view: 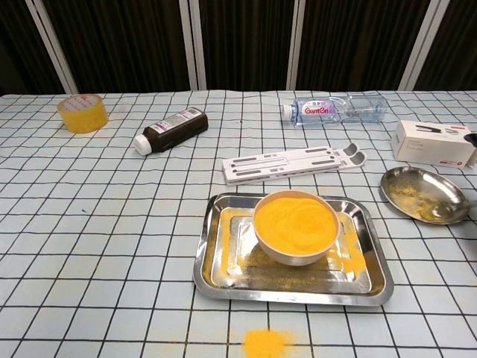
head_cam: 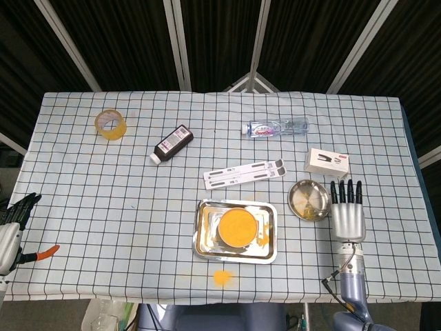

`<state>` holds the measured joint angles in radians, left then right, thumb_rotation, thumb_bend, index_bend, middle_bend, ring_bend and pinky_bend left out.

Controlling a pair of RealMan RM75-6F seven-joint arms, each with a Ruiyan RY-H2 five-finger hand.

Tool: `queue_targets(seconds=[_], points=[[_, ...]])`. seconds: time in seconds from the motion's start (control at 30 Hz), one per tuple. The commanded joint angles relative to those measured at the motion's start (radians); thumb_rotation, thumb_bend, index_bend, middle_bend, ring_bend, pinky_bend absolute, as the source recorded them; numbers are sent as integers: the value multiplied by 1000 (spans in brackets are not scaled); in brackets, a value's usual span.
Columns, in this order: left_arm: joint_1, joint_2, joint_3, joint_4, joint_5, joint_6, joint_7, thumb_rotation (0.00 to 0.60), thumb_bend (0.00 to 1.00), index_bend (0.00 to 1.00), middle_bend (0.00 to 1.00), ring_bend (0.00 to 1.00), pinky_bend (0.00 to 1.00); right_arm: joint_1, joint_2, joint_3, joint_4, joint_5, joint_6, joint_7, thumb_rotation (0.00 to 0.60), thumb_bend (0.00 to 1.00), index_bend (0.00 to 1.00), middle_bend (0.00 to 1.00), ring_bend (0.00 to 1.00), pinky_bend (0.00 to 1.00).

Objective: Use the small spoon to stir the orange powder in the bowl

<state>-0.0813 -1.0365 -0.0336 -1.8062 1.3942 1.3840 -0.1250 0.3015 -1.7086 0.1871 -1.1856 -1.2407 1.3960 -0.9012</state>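
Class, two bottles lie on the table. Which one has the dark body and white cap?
The dark bottle, lying on its side toward the left beside the tape roll. The other, the water bottle farther right, is clear plastic.
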Motion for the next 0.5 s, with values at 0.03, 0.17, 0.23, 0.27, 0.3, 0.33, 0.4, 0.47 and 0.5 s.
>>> queue_targets(seconds=[0.03, 0.17, 0.23, 0.27, 0.3, 0.33, 0.4, 0.47, 0.5], points=[[1, 0, 0, -1, 0, 2, 1, 600, 1, 0, 0, 0, 0, 3, 5, 8, -8, 11, 1, -6, 600, 540, 0, 110, 0, 0], [1, -1, -1, -2, -1, 3, 2, 600, 1, 0, 0, 0, 0, 16, 4, 24, -9, 27, -4, -25, 600, 540, 0, 110, 0, 0], [1, 0, -1, -2, -3, 2, 2, 600, 1, 0, 0, 0, 0, 27, 2, 35, -10, 37, -7, -40, 600, 540, 0, 110, 0, 0], [1, 0, -1, -2, -4, 1, 1, 600, 1, 0, 0, 0, 0, 31, 2, 40, -16, 40, -7, -45, 600, 540, 0, 110, 0, 0], [1, 1, -1, -2, -4, 1, 1, 600, 1, 0, 0, 0, 0, 34, 5, 42, -23, 41, -6, -48, 600, 540, 0, 110, 0, 0], [1, 1, -1, -2, -5, 0, 0, 600, 1, 0, 0, 0, 0, 36, 10, 41, -31, 39, -4, -51, 600, 541, 0, 110, 0, 0], [0, 2, -1, -1, -4, -2, -3, 600, 1, 0, 0, 0, 0, 36, 29, 34, -56, 27, 3, -55, 600, 540, 0, 110, 0, 0], [-1, 4, 1, 0, 0, -4, -5, 600, 1, 0, 0, 0, 0, 31, 59, 22, -95, 10, 9, -46, 600, 541, 0, 111, 0, 0], [0, 4, 1, 3, 4, -1, -4, 600, 1, 0, 0, 0, 0, 24, 82, 11, -127, -2, 13, -32, 600, 541, 0, 111, 0, 0]])
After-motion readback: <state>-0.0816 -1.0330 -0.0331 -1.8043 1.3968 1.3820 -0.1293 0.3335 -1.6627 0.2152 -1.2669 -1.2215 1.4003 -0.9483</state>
